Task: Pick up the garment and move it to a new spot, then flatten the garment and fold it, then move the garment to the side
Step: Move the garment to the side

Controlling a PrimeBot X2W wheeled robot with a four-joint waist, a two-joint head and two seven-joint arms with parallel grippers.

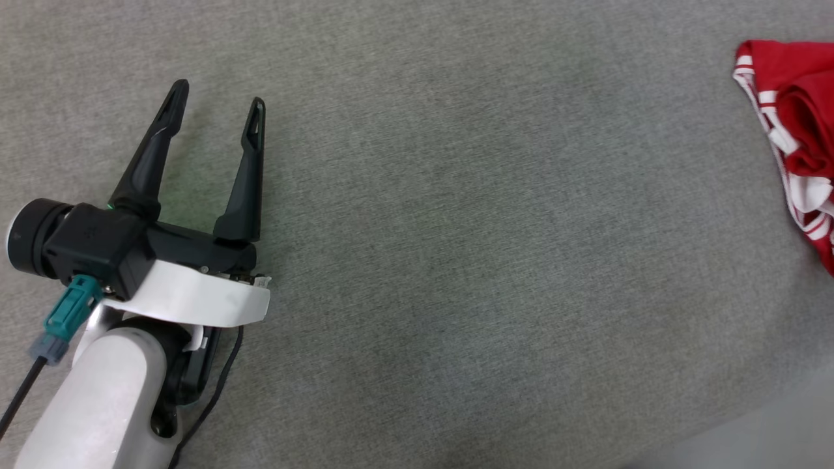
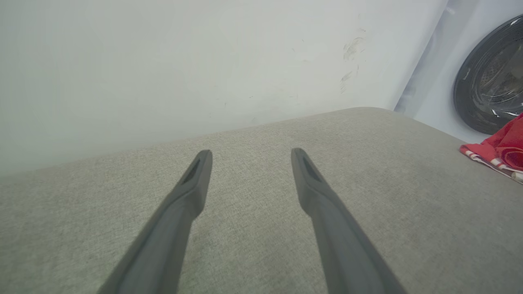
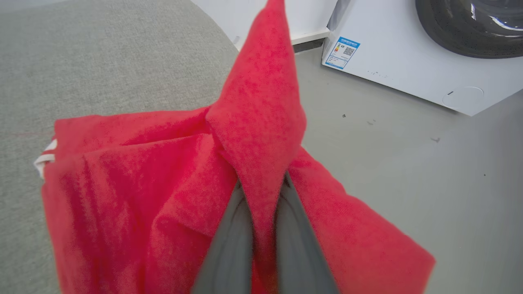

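Observation:
The garment is a bunched red jersey with red-white striped trim, lying at the far right edge of the grey fabric surface. In the left wrist view the garment shows at the right edge. My right gripper is shut on a fold of the garment, and red cloth rises in a peak between its fingers and drapes around them. My left gripper hangs open over bare fabric far to the left of the garment, with nothing between its fingers.
A white wall rises behind the grey surface. A white washing machine with a dark round door stands on the grey floor beyond the surface's right end. The surface's rounded edge drops to the floor at lower right.

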